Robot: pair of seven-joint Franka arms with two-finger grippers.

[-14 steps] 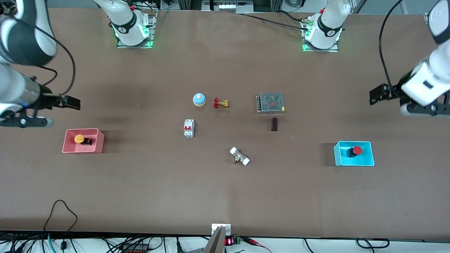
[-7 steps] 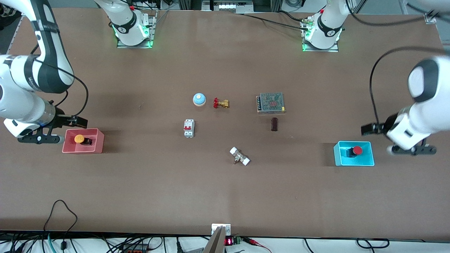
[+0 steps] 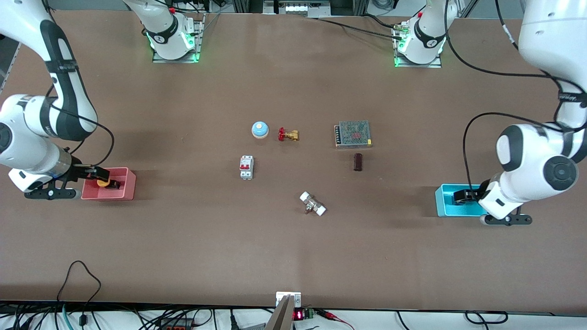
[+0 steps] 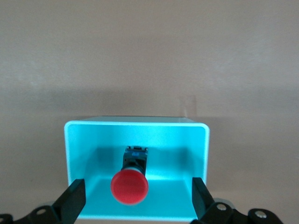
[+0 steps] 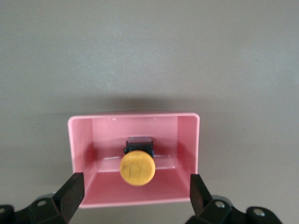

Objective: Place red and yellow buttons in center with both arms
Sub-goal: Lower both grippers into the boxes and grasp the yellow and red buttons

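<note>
Right gripper (image 3: 94,174) is sitting over the pink bin (image 3: 126,189) at the right arm's end of the table, fingers spread wide with the yellow button (image 5: 137,167) lying on its side between them in the wrist view (cap toward the camera, black body pointing away). Nothing's grabbed yet. My worry is that a fingertip clips the bin wall and drags the whole bin along, or the jaws pinch the round cap and it squirts out. The center (image 3: 284,174) is crowded too: breaker (image 3: 246,167), white fitting (image 3: 312,204), blue dome (image 3: 260,129), brass valve (image 3: 288,134), so a sloppy drop could knock something. Over at the left arm's end, the left gripper (image 3: 464,195) hangs over the cyan bin (image 3: 444,201), also wide open around the red button (image 4: 130,186), same risks.
</note>
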